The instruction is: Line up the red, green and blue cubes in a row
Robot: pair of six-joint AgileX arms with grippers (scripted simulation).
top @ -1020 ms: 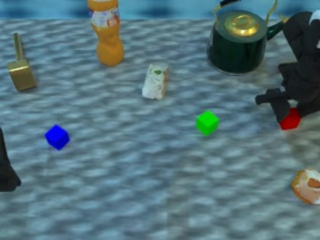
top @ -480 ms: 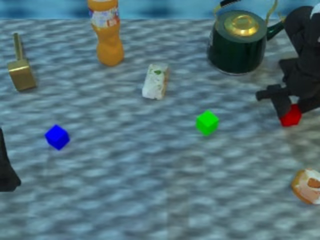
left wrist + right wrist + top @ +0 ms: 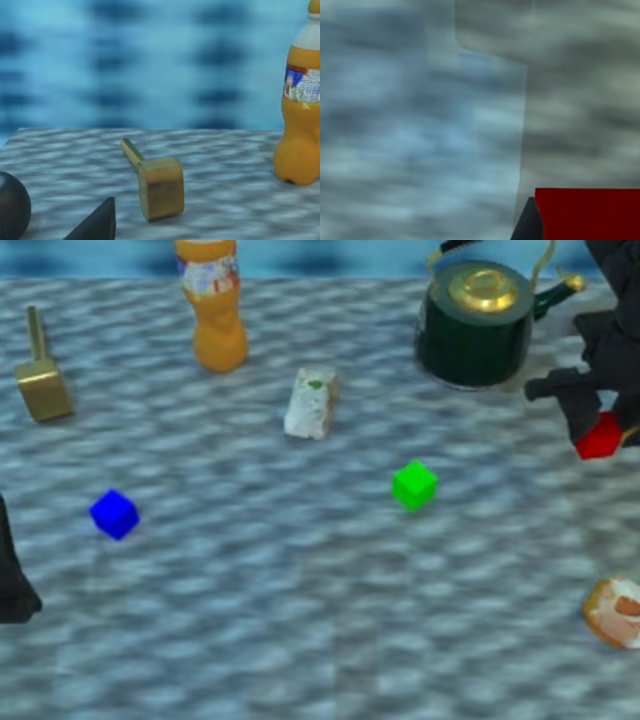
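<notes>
My right gripper (image 3: 600,430) is shut on the red cube (image 3: 598,438) at the table's far right, beside the kettle, and holds it off the table. In the right wrist view the red cube (image 3: 587,212) sits against one dark finger (image 3: 525,225), with the table blurred far below. The green cube (image 3: 414,485) lies right of the middle of the table. The blue cube (image 3: 114,514) lies at the left. My left gripper (image 3: 12,585) is parked at the left edge, open and holding nothing; one of its fingers (image 3: 100,222) shows in the left wrist view.
A dark green kettle (image 3: 478,320) stands at the back right, close to my right arm. An orange bottle (image 3: 215,310) and a brass mallet (image 3: 42,375) stand at the back left. A white block (image 3: 312,403) lies mid-back, and a bread piece (image 3: 615,612) at the front right.
My right gripper has risen with the red cube, which has shifted towards the table's back right in the top view. The green and blue cubes and my left arm have not moved.
</notes>
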